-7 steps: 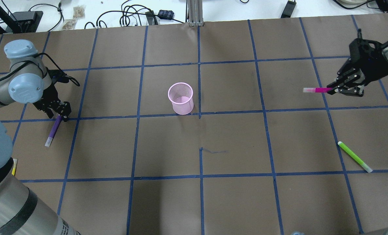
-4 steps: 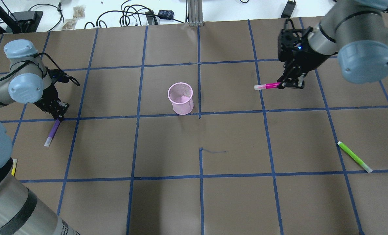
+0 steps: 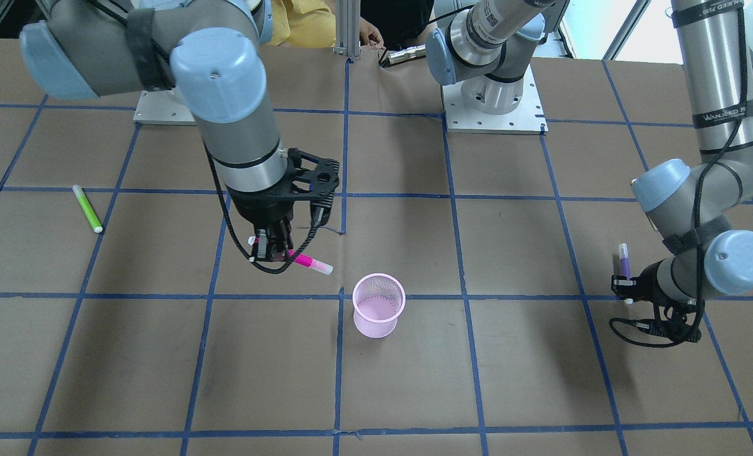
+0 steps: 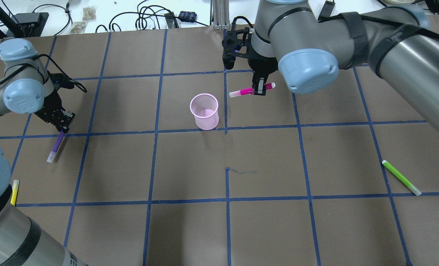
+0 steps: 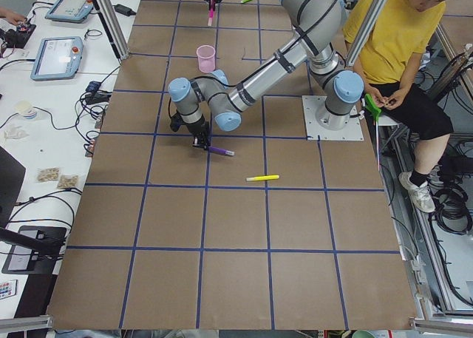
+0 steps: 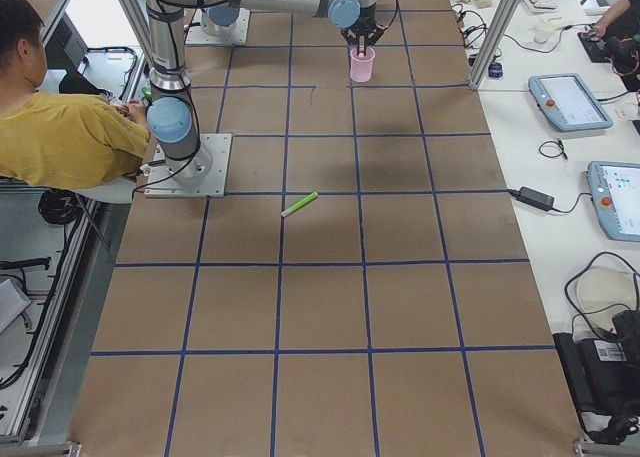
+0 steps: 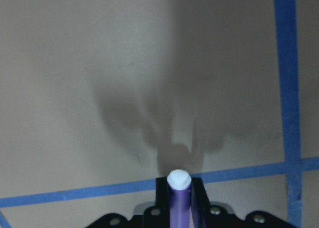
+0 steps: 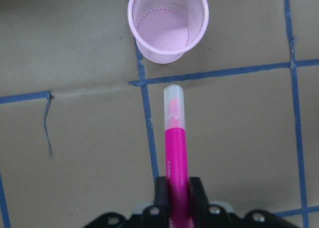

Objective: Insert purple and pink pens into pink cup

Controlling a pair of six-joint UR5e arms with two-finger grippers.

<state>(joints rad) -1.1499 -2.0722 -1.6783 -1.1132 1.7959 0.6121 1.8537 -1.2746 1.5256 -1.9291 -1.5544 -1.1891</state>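
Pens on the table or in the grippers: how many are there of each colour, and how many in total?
Pink pen: 1
Purple pen: 1
Green pen: 1
Yellow pen: 1
Total: 4

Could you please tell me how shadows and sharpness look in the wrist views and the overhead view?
Left wrist view: a broad, soft-edged shadow lies on the table ahead of the left claw and purple pen. Right wrist view: even light, pink pen and pink cup crisp. Overhead view: the table looks dimmer along its near middle.
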